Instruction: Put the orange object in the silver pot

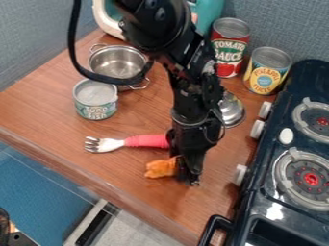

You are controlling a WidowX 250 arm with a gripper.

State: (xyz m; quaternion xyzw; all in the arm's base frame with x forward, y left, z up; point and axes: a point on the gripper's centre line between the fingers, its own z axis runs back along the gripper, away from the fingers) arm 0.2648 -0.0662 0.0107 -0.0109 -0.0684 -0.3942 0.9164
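Note:
The black gripper (186, 177) hangs low over the wooden counter, near its front edge. Against its left side, the orange object (160, 168) shows, its right end hidden behind the gripper. Whether the object is held or just lies alongside cannot be made out. The silver pot (118, 59) stands upright toward the back left, with its open top up and handles on two sides. The arm's black cable passes in front of the pot's lower rim.
A fork with a red handle (146, 141) lies behind the orange object. A tuna can (95, 99) stands in front of the pot. Behind the arm are a metal lid or bowl (232, 110), a tomato can (229, 47) and a pineapple can (267, 71). The stove (292, 192) borders the right side.

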